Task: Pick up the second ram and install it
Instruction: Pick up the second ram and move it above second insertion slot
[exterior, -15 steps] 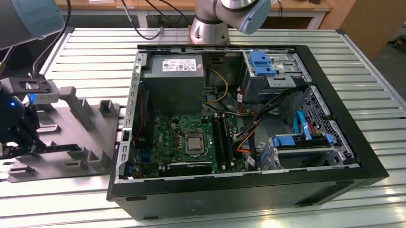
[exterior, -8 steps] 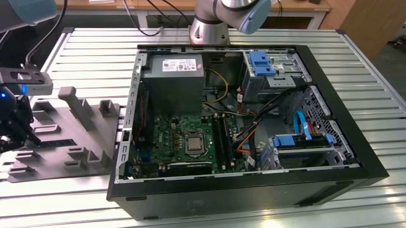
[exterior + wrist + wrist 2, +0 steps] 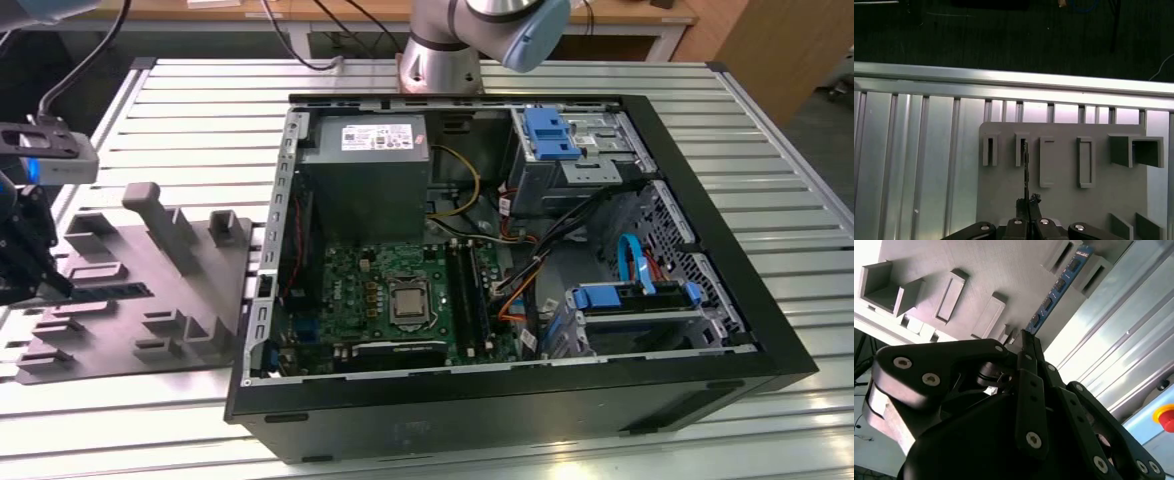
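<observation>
While the wide table of silver aluminium slats (image 3: 747, 130) fills the exterior view from edge to edge, a big black computer case (image 3: 534, 400) lies open on it, from the middle to the exterior view's right. Inside the case I see a silver box-shaped power supply (image 3: 360, 150) at the upper part, a green motherboard (image 3: 387, 290) below it, and bright-blue plastic drive clips (image 3: 554, 130) toward the upper right. The grey and blue robot arm (image 3: 447, 50) stands at the top centre of the frame, behind the case.

At the exterior view's left, just beside the case, rests a flat grey plastic fixture plate with raised blocks and narrow slots (image 3: 134, 345); both wrist views show it too (image 3: 1004, 270) (image 3: 1064, 200).

The black gripper (image 3: 47, 285) is at the far left edge of the exterior view, low over this plate. In both wrist views its fingers are drawn almost together (image 3: 1027, 337) (image 3: 1029, 200), and one end of the second ram sits between them.

This second ram (image 3: 118, 292), a long thin blue circuit-board stick with dark chips, is held in the air above the fixture plate, well apart from the case (image 3: 1059, 287) (image 3: 1026, 165).
</observation>
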{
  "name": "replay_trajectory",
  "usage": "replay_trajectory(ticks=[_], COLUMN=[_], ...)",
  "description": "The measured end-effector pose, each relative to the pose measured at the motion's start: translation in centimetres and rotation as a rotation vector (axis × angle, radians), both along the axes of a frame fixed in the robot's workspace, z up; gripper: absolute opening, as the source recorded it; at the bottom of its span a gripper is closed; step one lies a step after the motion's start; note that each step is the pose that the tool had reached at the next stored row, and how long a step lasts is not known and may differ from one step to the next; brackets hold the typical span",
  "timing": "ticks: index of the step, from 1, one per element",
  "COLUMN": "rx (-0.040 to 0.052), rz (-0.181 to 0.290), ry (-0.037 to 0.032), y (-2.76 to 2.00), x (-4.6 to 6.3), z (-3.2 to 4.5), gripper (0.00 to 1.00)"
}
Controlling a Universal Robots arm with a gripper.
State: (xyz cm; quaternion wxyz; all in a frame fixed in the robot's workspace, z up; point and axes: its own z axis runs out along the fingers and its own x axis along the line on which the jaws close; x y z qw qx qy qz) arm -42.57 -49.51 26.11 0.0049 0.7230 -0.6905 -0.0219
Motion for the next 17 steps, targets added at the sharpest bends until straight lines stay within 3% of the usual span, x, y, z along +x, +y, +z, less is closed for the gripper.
replay_trajectory(ticks=[9,17], rx=[0.0000,0.0000], rz=[-0.001,-0.001], ry=[0.0000,0.0000], y=[0.00,0.00], x=[0.0,0.0], z=[2.18,3.66], gripper=[0.12,0.12])
